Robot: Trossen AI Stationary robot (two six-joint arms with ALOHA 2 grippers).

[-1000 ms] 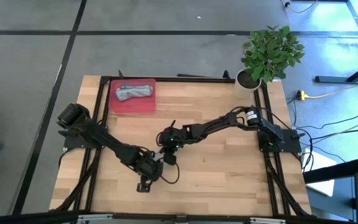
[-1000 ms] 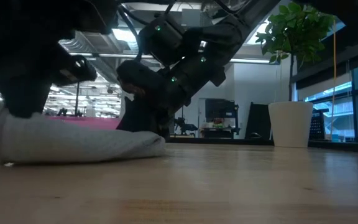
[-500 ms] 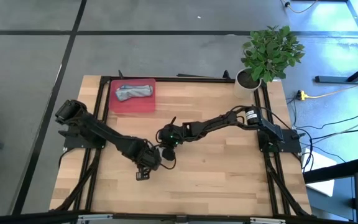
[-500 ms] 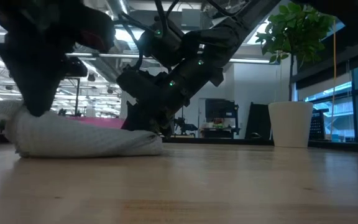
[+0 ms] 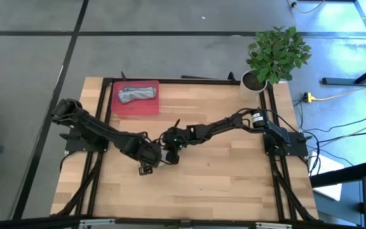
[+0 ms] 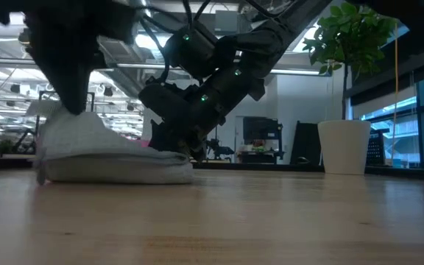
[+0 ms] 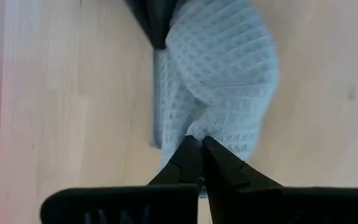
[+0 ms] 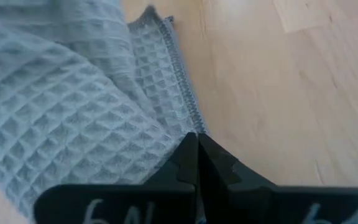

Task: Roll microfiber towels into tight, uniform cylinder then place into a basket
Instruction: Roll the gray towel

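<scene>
Both grippers pinching one towel at mid-worktop; roll in progress.

Left gripper (image 7: 199, 144), fingers pressed together on one end of the pale blue waffle-weave microfiber towel (image 7: 219, 74), lifts that end. Right gripper (image 8: 196, 142), fingers likewise together on the hemmed edge, pins the other end to the wooden worktop (image 5: 234, 172), likely so the roll keeps tension. In the high view's upper left, the shallow red plastic basket (image 5: 146, 107) already holds a rolled light grey towel (image 5: 136, 93). White pot with green plant (image 5: 276, 56) upper right.
</scene>
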